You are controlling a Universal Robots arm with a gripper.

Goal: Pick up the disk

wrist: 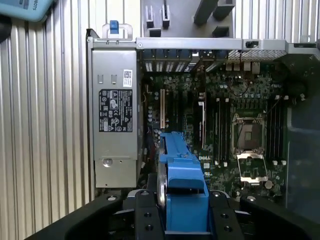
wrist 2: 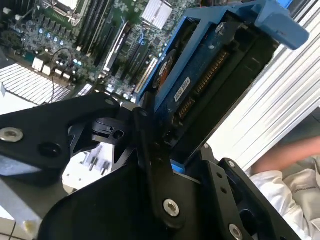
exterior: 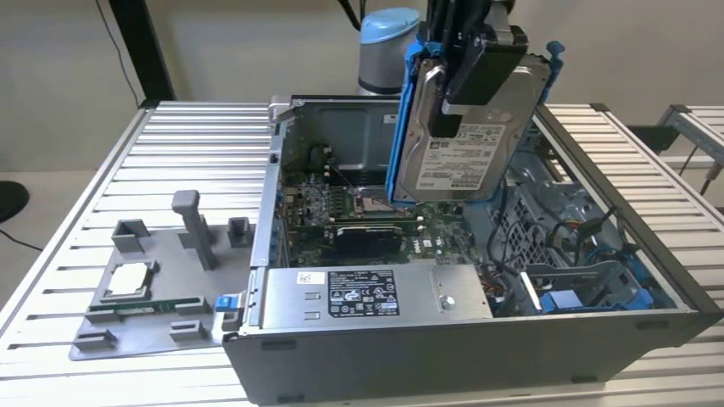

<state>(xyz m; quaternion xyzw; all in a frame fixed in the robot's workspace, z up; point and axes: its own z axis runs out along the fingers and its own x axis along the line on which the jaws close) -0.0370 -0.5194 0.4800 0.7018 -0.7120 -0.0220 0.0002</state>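
Pincer clamped on hard drive, aloft above open computer case. Probably dense, rigid, shock-sensitive; best taken by blue frame rails, not label face.

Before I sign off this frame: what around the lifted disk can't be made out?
- The disk: upper label face hidden by the gripper, exterior view.
- Its lower end: hidden between the black jaws, first wrist view.
- Motherboard: partly hidden behind the disk, exterior view.

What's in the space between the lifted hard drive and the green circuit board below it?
Nothing: in the exterior view the disk, clamped by the gripper, hangs over the motherboard with open air between.
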